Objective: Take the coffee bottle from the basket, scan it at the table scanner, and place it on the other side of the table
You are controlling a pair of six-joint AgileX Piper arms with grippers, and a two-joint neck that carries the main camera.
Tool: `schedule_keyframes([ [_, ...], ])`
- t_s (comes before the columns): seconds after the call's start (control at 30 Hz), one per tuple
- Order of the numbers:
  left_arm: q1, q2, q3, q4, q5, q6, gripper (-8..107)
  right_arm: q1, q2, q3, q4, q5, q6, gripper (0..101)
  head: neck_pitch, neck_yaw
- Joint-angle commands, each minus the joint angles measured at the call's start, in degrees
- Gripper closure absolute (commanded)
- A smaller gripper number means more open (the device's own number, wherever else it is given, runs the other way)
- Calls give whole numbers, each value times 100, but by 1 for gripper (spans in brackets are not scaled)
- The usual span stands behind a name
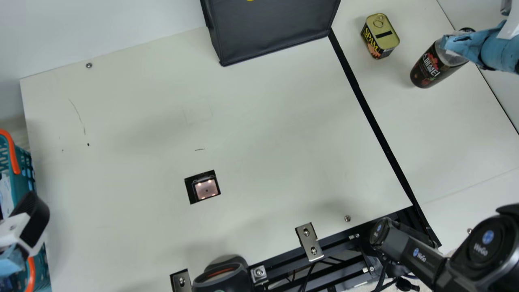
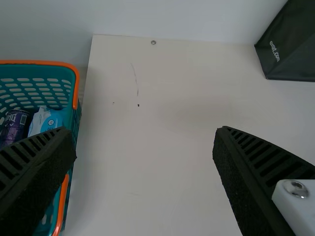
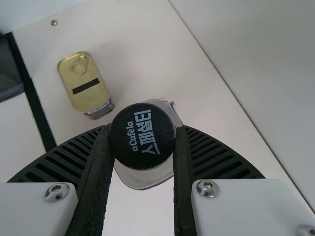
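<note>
A bottle [image 1: 433,65], its cap [image 3: 140,147] pinched in the right claw [image 3: 142,133] near the can [image 1: 380,36], could topple if released tilted, as the left claw [image 2: 144,139] gapes empty.

Lettering on coffee bottle [image 1: 430,67], its cap [image 3: 142,136], tin [image 1: 379,34], black bag [image 2: 290,54], right arm [image 1: 419,254]

Basket [image 1: 25,178] partly outside main view
</note>
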Motion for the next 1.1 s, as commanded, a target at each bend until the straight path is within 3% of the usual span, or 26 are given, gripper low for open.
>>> schedule_keyframes([
  [0.0,0,0,0,0,0,0,9,-28,171,-121,23,-17,-54,101,-166,-13],
  [0.43,0,0,0,0,0,0,9,-125,1086,-827,-57,-225,-108,101,-166,-13],
  [0.77,0,0,0,0,0,0,9,-162,1502,-1148,-93,-165,3,101,-166,-13],
  [1.07,0,0,0,0,0,0,9,-162,1634,-1226,-146,-213,27,71,-166,-13],
])
